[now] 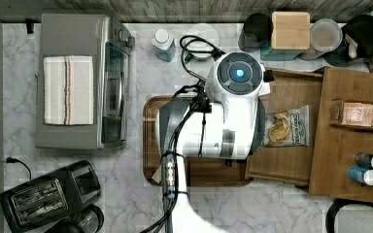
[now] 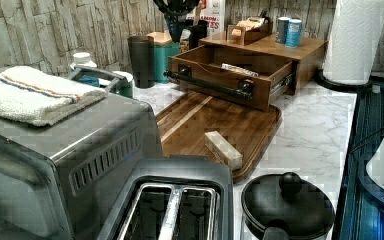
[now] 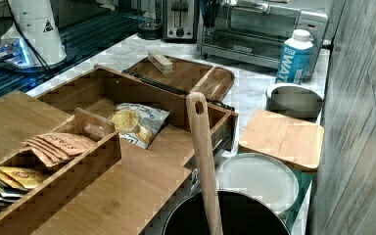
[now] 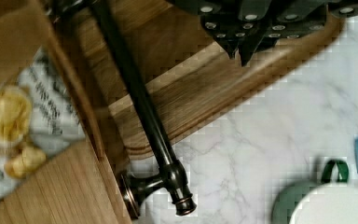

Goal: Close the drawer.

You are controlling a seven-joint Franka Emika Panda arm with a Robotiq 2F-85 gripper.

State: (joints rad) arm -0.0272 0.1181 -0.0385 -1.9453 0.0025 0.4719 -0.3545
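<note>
1 drawer (image 2: 230,67) stands pulled out of its wooden cabinet (image 2: 305,52), its front overhanging 1 dark cutting board (image 2: 215,125) on the marble surface (image 2: 310,135). In the right view the drawer (image 3: 127,98) holds 1 bag of chips (image 3: 137,122). 1 dark bar handle (image 4: 140,107) runs along the drawer front on 2 posts, as the left view shows. 1 small pale wooden block (image 2: 223,148) lies on the cutting board, well apart from the drawer. On the cabinet top stand 2 cans (image 1: 369,168) and 1 open wooden tray of packets (image 3: 54,161). 1 toaster oven (image 1: 80,80) carries 1 folded towel (image 1: 68,90), and 1 toaster (image 1: 46,196) sits near it. 1 water bottle (image 3: 293,56) stands by the wall.

In the top view the 1 white arm (image 1: 223,111) reaches over the cutting board, its wrist bent down just beside the drawer front. In the wrist view the gripper (image 4: 240,46) hangs above the cutting board, near the handle but apart from it. Its jaws are drawn together, tips almost meeting, with nothing between them.
</note>
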